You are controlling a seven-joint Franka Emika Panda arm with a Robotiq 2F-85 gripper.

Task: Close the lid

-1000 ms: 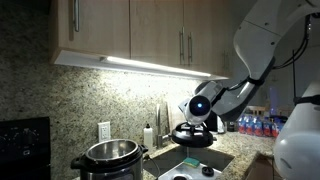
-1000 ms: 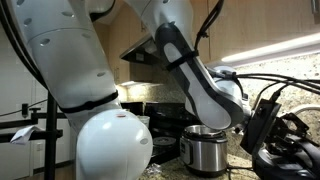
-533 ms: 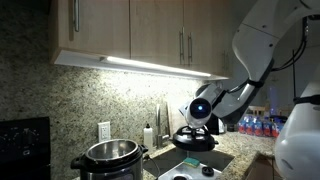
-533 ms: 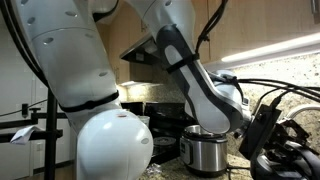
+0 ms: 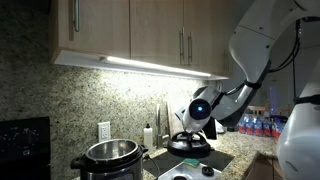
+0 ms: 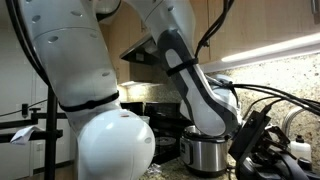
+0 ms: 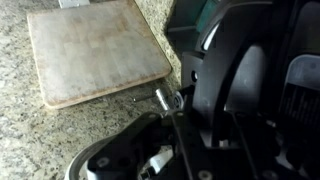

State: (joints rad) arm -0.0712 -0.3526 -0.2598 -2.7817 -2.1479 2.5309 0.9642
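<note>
Much of the grasp is hard to read. In the wrist view, dark housing and cabling fill the right and lower part of the picture. The fingertips cannot be picked out there. Only a small metal pin (image 7: 165, 97) catches the light against the black. A silver-grey rounded edge along the bottom of that view may be part of the lid, but it is too blurred to be sure. In an exterior view the robot's white body (image 6: 100, 100) blocks most of the scene. The tool there is a black mass at the lower right, cut off by the frame, with no lid distinguishable.

The clearest look comes from an exterior view. There the gripper (image 5: 193, 128) points downward with the lid (image 5: 188, 145) directly beneath it and touching it. The lid hangs roughly level, clear of the counter (image 5: 232, 152), so the gripper is clamped on the lid's top — though the contact itself is lost in shadow.

The steel cooker (image 5: 110, 155) stands well apart from the gripper, off to one side and lower than it, with its mouth uncovered. In the wrist view a pale square board (image 7: 95, 50) lies flat on the granite beyond the gripper, apart from it, and its far edge is just inside the frame.
</note>
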